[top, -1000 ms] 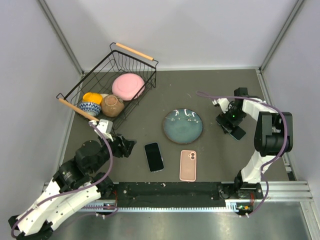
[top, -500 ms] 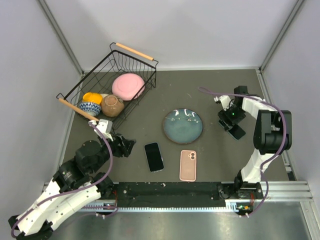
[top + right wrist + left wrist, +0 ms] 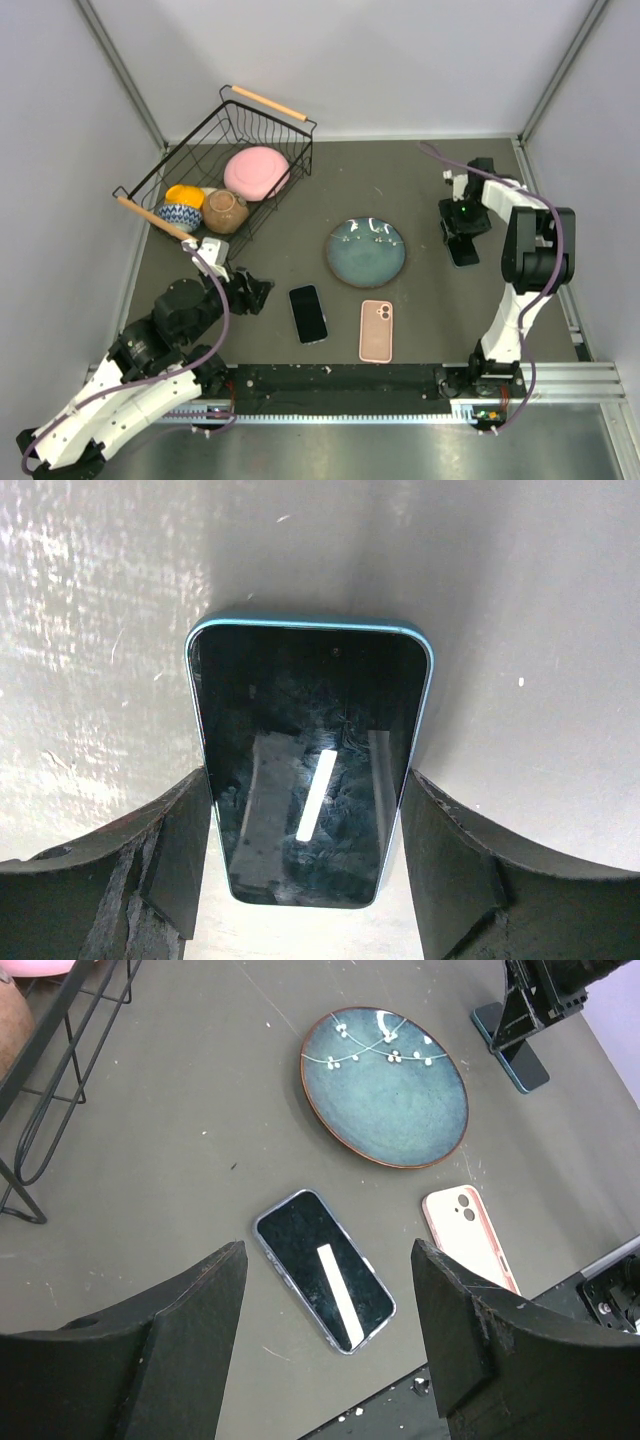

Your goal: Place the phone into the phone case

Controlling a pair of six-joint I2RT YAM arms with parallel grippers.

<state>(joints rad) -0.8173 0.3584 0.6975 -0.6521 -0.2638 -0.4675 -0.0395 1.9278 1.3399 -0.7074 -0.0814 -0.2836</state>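
The right gripper (image 3: 308, 842) pinched the blue-rimmed phone (image 3: 310, 765) by its long edges, on the table (image 3: 400, 185) near the right wall, with bare mat around it. The pink phone case (image 3: 376, 330) lay well apart by the front rail, beside a black phone (image 3: 308, 313). The left gripper (image 3: 330, 1330) stood wide.

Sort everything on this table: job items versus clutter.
Job: blue-rimmed black phone in the right gripper; pink rectangular phone case.
Lying about: teal glazed plate; black wire basket of bowls; clear-rimmed dark phone, role unclear.
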